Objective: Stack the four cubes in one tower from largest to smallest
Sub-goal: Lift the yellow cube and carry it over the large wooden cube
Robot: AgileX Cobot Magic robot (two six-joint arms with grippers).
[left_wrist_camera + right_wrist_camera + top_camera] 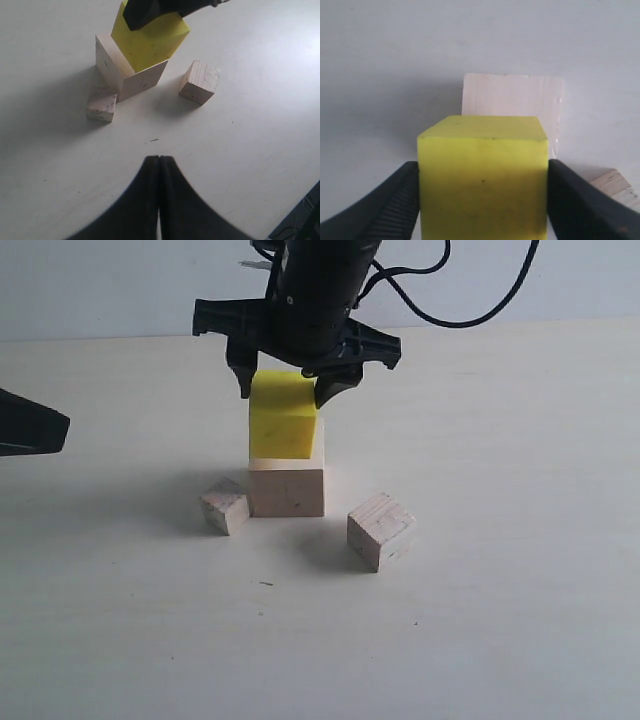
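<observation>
My right gripper (284, 395) is shut on the bright yellow cube (283, 418), one finger on each side of it (482, 175). The yellow cube sits at the top of the large pale wood cube (287, 490), a little off toward its front-left. Whether the two touch I cannot tell. The small wood cube (225, 508) lies against the large one's left side. The medium wood cube (381, 530) stands apart at the front right. My left gripper (159, 159) is shut and empty, well away from the cubes, at the left edge (62, 426).
The pale table (500, 640) carries only the cubes. A black cable (480, 310) hangs behind the right arm. A dark edge (300, 220) shows at one corner of the left wrist view.
</observation>
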